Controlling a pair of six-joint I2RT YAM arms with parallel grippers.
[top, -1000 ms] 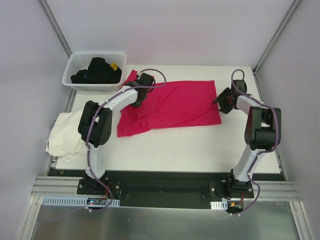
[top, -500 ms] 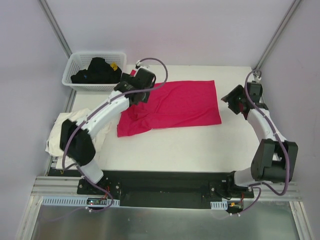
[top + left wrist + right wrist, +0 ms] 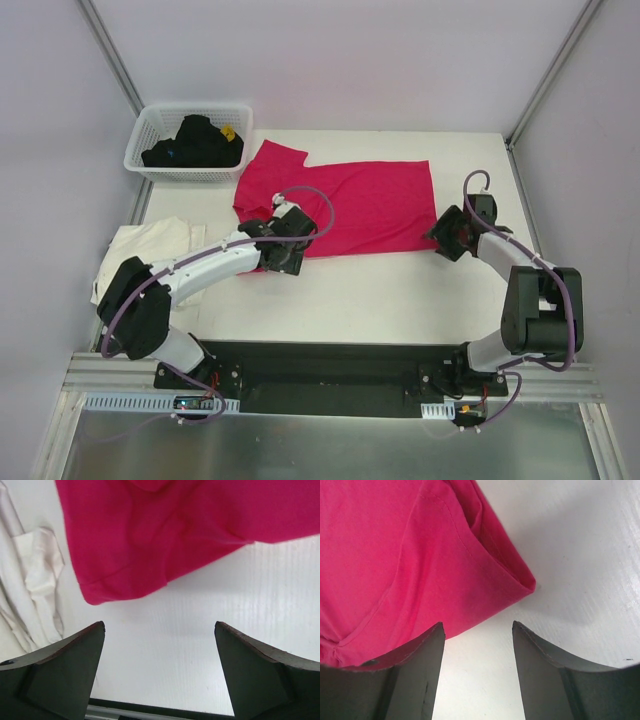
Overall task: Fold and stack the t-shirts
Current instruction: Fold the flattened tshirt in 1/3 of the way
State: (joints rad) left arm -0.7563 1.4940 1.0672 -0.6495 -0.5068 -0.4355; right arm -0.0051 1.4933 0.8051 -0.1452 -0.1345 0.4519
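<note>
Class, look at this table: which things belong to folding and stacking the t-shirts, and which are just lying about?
Belong to the job:
red t-shirt
white t-shirt

Just lying about:
white basket
dark clothes inside it

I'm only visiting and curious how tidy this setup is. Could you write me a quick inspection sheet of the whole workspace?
Surface: white table, no spills seen.
Job's things: bright magenta-red cloth t-shirt spread out, wrinkled at its left end; cream-white cloth t-shirt crumpled at the table's left edge.
Clutter: white plastic lattice basket at the far left corner, holding black items.
Grippers: left gripper open over bare table, just short of the magenta shirt's corner; right gripper open at the opposite corner; neither holds anything.
Cables: purple cables run along both arms.
Surroundings: pale walls, metal frame posts.
</note>
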